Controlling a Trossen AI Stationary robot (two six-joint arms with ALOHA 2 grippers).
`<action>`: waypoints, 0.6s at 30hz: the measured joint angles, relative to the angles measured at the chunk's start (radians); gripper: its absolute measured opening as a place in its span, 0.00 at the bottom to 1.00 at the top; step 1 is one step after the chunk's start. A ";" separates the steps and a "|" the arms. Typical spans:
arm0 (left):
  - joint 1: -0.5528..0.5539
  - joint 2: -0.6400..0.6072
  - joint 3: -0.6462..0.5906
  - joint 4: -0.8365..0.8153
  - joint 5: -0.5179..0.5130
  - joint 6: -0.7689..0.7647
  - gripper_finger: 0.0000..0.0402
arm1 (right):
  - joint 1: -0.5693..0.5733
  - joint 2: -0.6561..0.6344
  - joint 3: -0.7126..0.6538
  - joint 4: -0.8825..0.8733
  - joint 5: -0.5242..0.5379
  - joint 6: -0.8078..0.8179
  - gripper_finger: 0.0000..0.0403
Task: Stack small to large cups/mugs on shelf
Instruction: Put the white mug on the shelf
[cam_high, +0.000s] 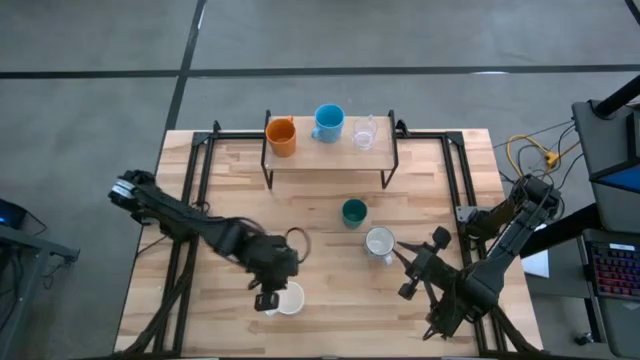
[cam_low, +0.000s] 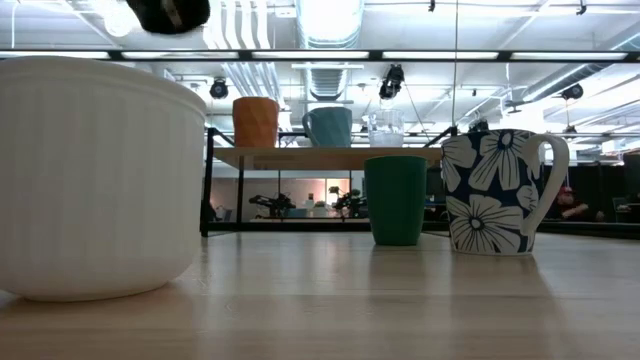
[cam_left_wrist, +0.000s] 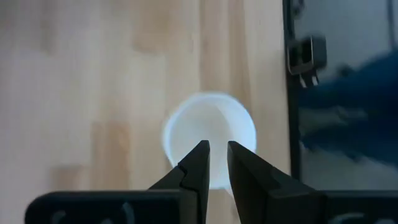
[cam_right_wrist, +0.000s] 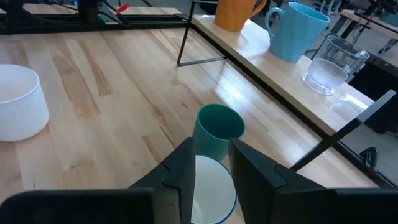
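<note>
The shelf (cam_high: 330, 152) stands at the table's far side and bears the orange cup (cam_high: 281, 135), the light blue mug (cam_high: 328, 122) and the clear glass (cam_high: 364, 132). On the table stand the dark green cup (cam_high: 353, 212), the blue-and-white flowered mug (cam_high: 379, 243) and the white cup (cam_high: 290, 299). My left gripper (cam_left_wrist: 217, 158) hovers over the white cup (cam_left_wrist: 208, 134), its fingers a narrow gap apart. My right gripper (cam_right_wrist: 211, 155) is slightly open above the near side of the flowered mug (cam_right_wrist: 211, 186), with the green cup (cam_right_wrist: 217, 129) beyond it.
Black frame rails (cam_high: 205, 180) run along both sides of the table. The green cup and the flowered mug stand close together in front of the shelf. Cables (cam_high: 530, 155) lie off the table's right side.
</note>
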 joint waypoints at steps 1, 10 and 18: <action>-0.024 -0.029 -0.025 0.024 -0.063 -0.020 0.10 | 0.000 0.000 0.000 0.000 0.000 0.000 0.23; -0.263 -0.213 -0.412 0.539 -0.483 -0.261 0.10 | 0.000 0.000 0.000 0.005 0.000 0.004 0.23; -0.462 -0.215 -0.557 0.672 -0.751 -0.399 0.10 | 0.000 0.000 0.000 0.024 0.000 0.005 0.23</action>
